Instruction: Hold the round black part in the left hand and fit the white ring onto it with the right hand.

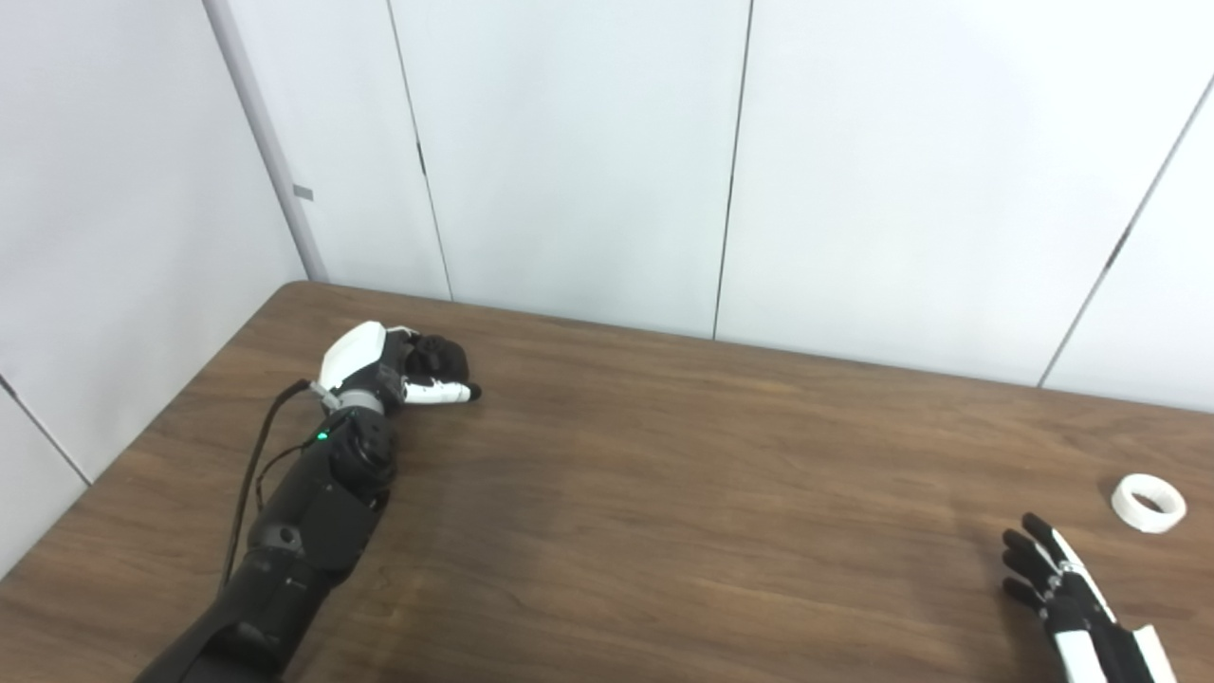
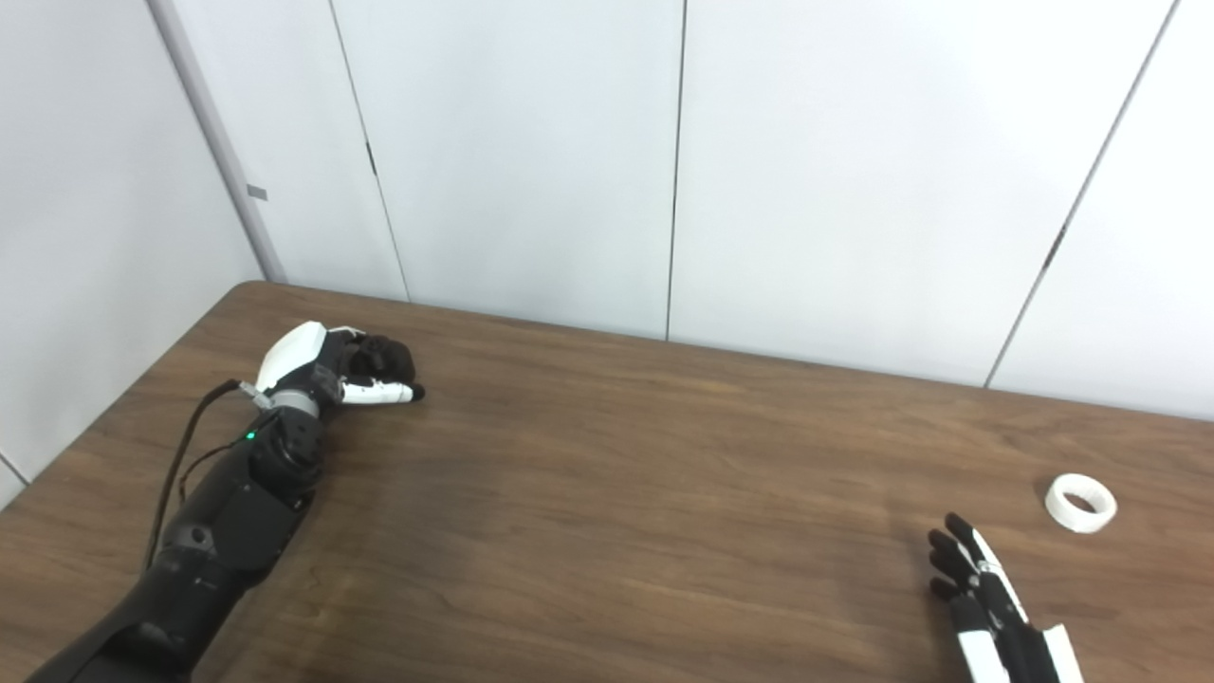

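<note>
R hand (image 1: 1067, 593) low at near right edge, fingers apart, holding nothing. Ring (image 1: 1149, 502) flat on table (image 1: 664, 493) just beyond it, not touching. L hand (image 1: 398, 370) far left, open.

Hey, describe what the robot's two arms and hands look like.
The left arm is glossy black with a small green light near the wrist and a black cable along its outer side. The left hand has a white back shell and black-and-white fingers. The right hand is black with white panels and a white strip along one finger.
</note>
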Robot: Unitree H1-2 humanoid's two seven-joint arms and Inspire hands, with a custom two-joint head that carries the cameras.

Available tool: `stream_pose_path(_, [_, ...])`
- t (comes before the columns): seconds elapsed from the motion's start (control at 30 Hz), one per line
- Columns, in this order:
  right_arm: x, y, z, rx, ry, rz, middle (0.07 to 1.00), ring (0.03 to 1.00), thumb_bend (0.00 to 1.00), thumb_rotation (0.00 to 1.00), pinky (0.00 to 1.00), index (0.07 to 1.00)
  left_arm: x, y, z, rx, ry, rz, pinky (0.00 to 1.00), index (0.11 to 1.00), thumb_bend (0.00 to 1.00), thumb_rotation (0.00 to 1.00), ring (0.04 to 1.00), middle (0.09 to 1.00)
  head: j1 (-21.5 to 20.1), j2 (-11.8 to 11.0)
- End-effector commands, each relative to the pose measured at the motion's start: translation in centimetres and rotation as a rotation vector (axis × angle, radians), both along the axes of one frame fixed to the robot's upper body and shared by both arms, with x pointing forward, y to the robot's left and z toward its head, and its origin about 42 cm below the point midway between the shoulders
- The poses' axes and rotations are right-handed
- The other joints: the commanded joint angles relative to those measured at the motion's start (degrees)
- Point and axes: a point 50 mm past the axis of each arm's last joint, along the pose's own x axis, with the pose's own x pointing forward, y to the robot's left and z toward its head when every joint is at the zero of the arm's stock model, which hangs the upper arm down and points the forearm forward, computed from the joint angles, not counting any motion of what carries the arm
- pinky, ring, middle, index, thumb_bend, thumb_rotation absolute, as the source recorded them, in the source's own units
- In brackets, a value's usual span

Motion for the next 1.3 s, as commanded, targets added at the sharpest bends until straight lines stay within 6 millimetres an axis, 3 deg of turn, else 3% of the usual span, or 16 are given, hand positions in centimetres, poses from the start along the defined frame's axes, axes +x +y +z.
stream_pose_path(0.0, [-0.35,-0.22,-0.35,0.008,0.022,-0.022,0.901,0.899,0.62,1.00,0.97,0.936,1.40,0.74,3.62,0.036,-0.096,0.016,1.00,0.797,0.91,0.36,1.000,0.939,0.1,0.1])
stream_pose_path(0.3, [-0.30,-0.28,-0.32,0.008,0.028,-0.022,0.905,0.901,0.64,1.00,0.98,0.940,1.25,1.10,3.58,0.044,-0.122,0.031,1.00,0.780,0.90,0.32,0.986,0.919,0.2,0.1])
stream_pose_path(1.27, [-0.17,-0.32,-0.20,0.001,0.031,-0.030,0.894,0.899,0.64,1.00,0.98,0.930,1.71,1.22,3.74,0.069,-0.089,0.038,1.00,0.739,0.89,0.31,0.959,0.883,0.4,0.4])
